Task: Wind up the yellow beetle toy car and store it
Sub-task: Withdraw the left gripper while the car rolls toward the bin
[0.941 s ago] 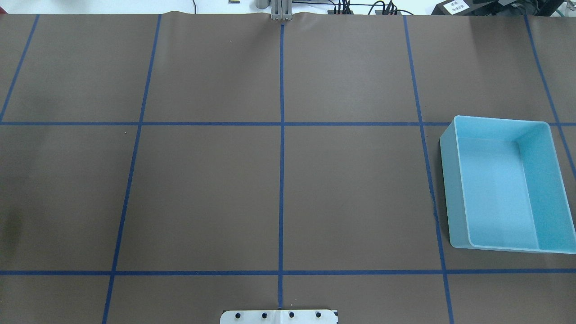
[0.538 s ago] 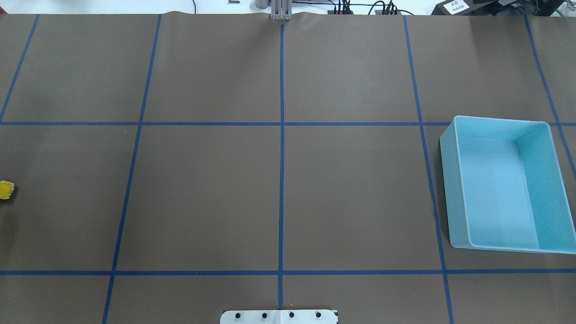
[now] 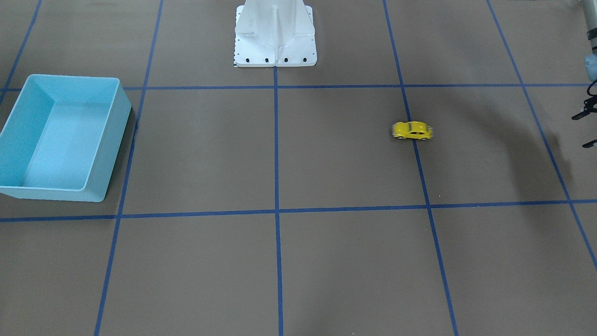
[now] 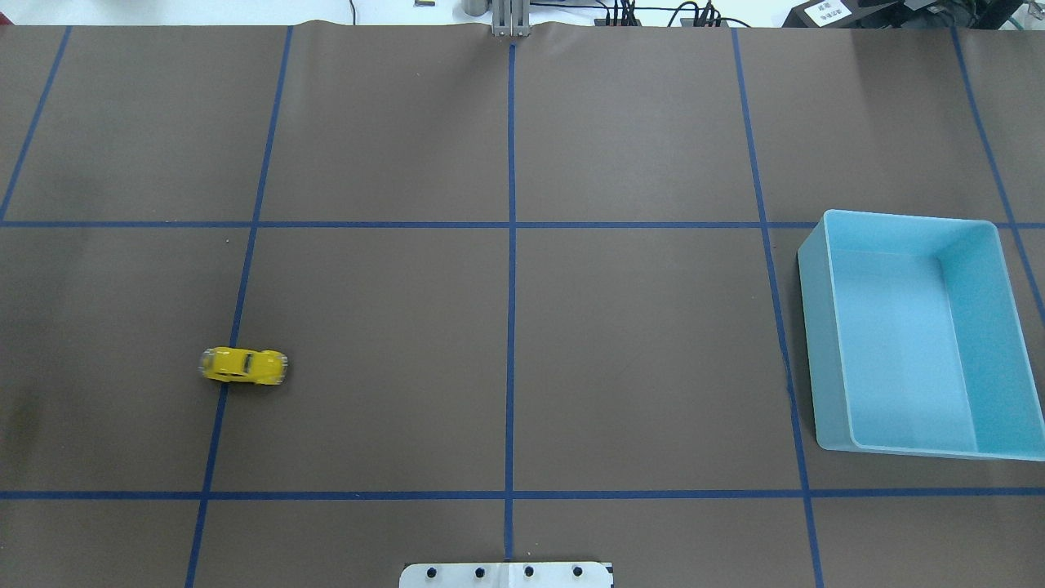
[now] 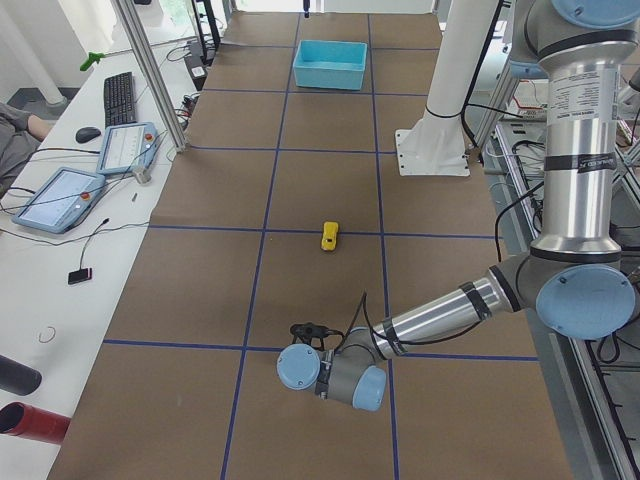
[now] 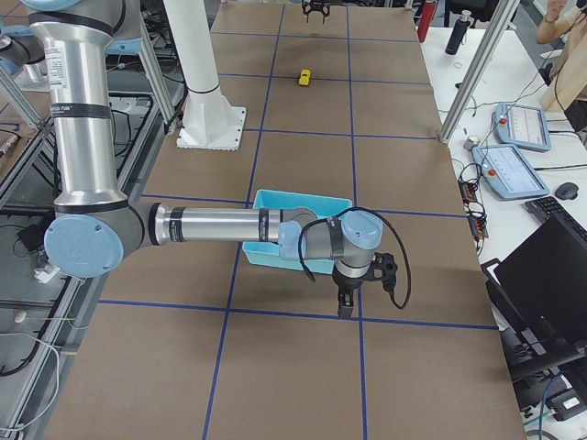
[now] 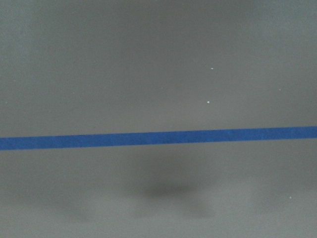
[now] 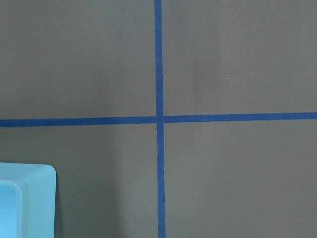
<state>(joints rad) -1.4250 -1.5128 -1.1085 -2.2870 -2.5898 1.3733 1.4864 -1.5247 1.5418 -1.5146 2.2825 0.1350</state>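
Patience is paying: the yellow beetle toy car (image 4: 243, 366), blurring as if rolling, is straddling blue tape on the robot's left half, well apart from the light blue bin (image 4: 820, 351), so I judge any grasp across its flanks is best waiting until it settles. Overhead is showing no arm, while the front-facing view is catching the left gripper (image 3: 580, 131), fingers apart, and the right side view is showing the right gripper (image 6: 344, 307) near the bin, its fingers apart too.

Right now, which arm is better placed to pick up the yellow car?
Probably the left. The yellow beetle toy car lies on the robot's left side, nearer the left arm. The right arm hangs beside the light blue bin, far from the car.
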